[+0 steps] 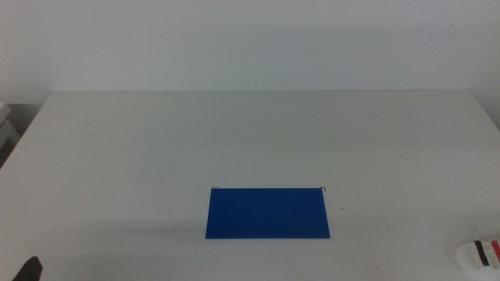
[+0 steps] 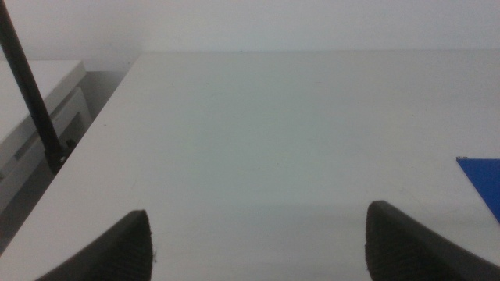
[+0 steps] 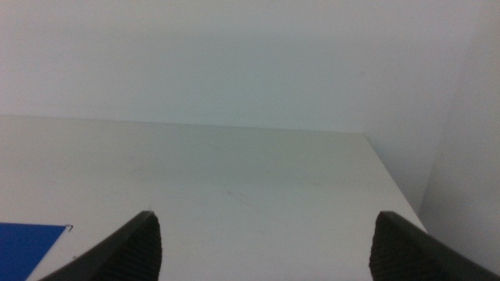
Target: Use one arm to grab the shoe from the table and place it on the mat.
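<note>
The dark blue mat (image 1: 268, 212) lies flat on the white table (image 1: 250, 140), near the front middle; nothing is on it. A corner of it shows in the left wrist view (image 2: 484, 179) and in the right wrist view (image 3: 27, 248). The white shoe (image 1: 480, 254) with black and red straps sits at the front right corner of the table, partly cut off by the picture's edge. My left gripper (image 2: 258, 242) is open and empty at the front left; only a dark tip (image 1: 30, 269) shows in the middle view. My right gripper (image 3: 262, 246) is open and empty, out of the middle view.
The table's left edge (image 2: 94, 140) has a grey cabinet (image 2: 39, 117) and a black rod (image 2: 31, 94) beside it. The table's right edge (image 3: 394, 183) and a white wall lie beyond.
</note>
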Tool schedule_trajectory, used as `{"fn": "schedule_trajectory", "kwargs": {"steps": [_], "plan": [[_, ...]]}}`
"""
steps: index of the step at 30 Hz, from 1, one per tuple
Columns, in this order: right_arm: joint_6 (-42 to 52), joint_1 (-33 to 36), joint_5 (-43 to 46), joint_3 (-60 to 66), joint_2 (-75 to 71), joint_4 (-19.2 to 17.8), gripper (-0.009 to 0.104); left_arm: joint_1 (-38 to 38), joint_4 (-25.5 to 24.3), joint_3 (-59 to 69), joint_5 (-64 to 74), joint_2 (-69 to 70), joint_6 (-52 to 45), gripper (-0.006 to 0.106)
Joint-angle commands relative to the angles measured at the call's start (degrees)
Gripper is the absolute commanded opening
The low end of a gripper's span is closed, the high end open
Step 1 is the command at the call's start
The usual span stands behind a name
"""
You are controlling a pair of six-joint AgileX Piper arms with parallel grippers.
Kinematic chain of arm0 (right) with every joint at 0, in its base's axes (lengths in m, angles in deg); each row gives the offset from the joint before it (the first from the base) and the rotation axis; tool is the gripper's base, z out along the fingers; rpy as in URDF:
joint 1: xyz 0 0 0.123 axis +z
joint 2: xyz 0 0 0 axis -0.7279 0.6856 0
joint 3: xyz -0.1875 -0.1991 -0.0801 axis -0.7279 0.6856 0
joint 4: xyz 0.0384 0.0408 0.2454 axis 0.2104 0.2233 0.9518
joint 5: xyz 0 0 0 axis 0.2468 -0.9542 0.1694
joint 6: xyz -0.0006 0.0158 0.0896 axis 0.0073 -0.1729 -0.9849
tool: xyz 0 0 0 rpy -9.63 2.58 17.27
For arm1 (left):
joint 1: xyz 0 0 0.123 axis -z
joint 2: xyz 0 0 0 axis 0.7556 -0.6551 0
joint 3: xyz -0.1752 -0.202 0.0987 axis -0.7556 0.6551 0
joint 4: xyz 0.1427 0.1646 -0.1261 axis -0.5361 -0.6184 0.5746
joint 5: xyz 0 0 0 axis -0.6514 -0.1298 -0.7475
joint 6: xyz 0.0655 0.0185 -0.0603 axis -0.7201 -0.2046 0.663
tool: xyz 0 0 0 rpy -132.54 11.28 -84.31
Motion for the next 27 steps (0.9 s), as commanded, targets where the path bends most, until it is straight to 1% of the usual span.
{"fn": "schedule_trajectory", "kwargs": {"steps": [1,5,11,13,18,21,25,27], "plan": [[0.62,-0.36,3.13,-2.05,-1.23,-0.36,0.092,0.28,0.44,0.4,-4.6,0.78,0.24,0.094],[0.62,-0.36,-4.28,-9.6,1.23,-0.56,0.092,0.28,0.44,0.4,-4.6,0.78,0.24,0.094],[0.62,-0.36,-14.73,-23.45,9.87,-3.99,0.092,0.28,0.44,0.4,-4.6,0.78,0.24,0.094],[0.62,-0.36,-18.27,-28.51,13.27,-4.59,0.092,0.28,0.44,0.4,-4.6,0.78,0.24,0.094],[0.57,-0.1,-27.22,-39.34,22.8,-4.02,0.092,0.28,0.44,0.4,-4.6,0.78,0.24,0.094],[0.57,1.24,-32.13,-45.66,29.14,-3.86,0.092,0.28,0.44,0.4,-4.6,0.78,0.24,0.094],[1.07,5.34,-44.46,-53.99,37.75,-3.59,0.092,0.28,0.44,0.4,-4.6,0.78,0.24,0.094],[2.45,7.03,-48.96,-57.47,41.49,-3.59,0.092,0.28,0.44,0.4,-4.6,0.78,0.24,0.094]]}}
